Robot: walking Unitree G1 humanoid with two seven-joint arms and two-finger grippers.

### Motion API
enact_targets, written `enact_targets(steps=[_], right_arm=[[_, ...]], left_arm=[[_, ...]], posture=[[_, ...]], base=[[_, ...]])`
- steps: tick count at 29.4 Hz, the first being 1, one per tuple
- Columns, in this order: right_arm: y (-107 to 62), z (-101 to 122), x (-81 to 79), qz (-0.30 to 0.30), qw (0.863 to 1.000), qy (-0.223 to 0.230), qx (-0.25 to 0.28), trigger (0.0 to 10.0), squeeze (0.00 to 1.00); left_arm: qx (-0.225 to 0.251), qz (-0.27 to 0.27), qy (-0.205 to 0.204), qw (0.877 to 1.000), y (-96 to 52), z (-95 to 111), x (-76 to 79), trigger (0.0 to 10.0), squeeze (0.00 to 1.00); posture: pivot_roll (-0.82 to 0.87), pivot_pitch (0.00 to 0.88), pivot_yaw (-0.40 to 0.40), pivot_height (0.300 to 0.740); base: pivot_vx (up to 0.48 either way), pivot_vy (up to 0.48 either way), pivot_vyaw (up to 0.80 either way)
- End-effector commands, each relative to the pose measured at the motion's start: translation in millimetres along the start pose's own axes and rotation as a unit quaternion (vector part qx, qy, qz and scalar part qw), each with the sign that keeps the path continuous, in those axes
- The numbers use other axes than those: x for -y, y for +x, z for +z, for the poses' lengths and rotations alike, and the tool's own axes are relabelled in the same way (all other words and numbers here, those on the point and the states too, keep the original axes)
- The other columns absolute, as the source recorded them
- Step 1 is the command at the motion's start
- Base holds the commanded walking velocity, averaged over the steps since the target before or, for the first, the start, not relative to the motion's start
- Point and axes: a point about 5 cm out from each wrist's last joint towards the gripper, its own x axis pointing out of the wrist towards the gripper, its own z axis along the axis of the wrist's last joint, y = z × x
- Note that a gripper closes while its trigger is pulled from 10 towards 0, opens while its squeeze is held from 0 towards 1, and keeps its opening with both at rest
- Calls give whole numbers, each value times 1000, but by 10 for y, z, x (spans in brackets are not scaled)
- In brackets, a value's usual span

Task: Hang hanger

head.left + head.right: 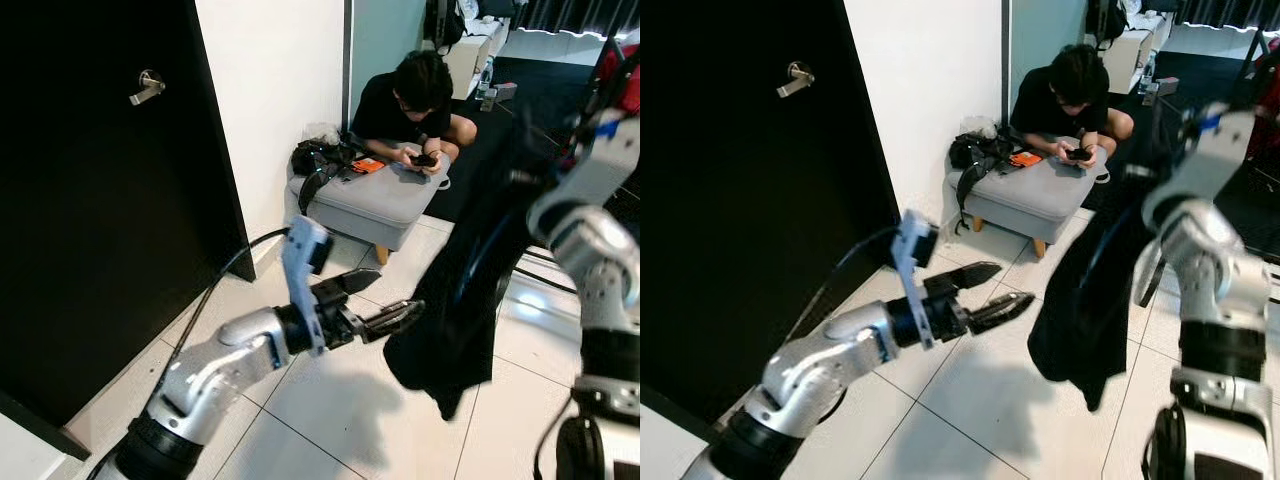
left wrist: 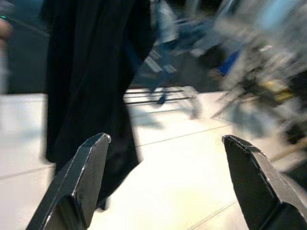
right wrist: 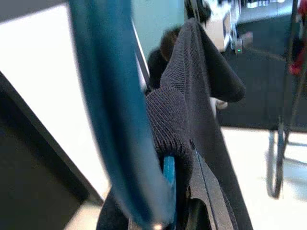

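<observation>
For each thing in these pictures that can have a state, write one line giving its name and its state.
left gripper: open, held out toward the garment, holding nothing.
right gripper: raised, fingers hidden.
blue hanger: carrying the garment, not yet hung.
black garment: draped on the hanger, hanging above the floor.
black door: shut.
person: crouched at the footstool.

Even indoor light fills the head views, with soft glare on the white floor tiles (image 1: 330,410) at 5 o'clock and a faint shadow beneath the dark garment (image 1: 470,300). The left wrist view smears with motion blur; the blue hanger (image 3: 115,110) looms out of focus in the right wrist view.
</observation>
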Motion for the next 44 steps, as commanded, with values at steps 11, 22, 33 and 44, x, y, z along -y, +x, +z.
enact_targets(steps=[11,22,33,44], right_arm=[[175,220,-308,31,999,9,36,0,0],[224,232,-683,84,995,33,31,0,0],[174,267,-1131,144,987,63,31,0,0],[89,226,-1408,181,980,80,19,0,0]], left_arm=[[-23,118,124,985,303,-55,-298,10000,0],[-21,185,53,981,498,-219,-254,10000,0],[-33,258,75,963,495,-280,-411,10000,0],[-41,305,108,945,403,-245,-575,10000,0]], posture=[[4,54,34,740],[0,60,36,740],[-7,64,43,740],[-4,60,43,740]], base=[[0,0,0],[0,0,0],[0,0,0],[0,0,0]])
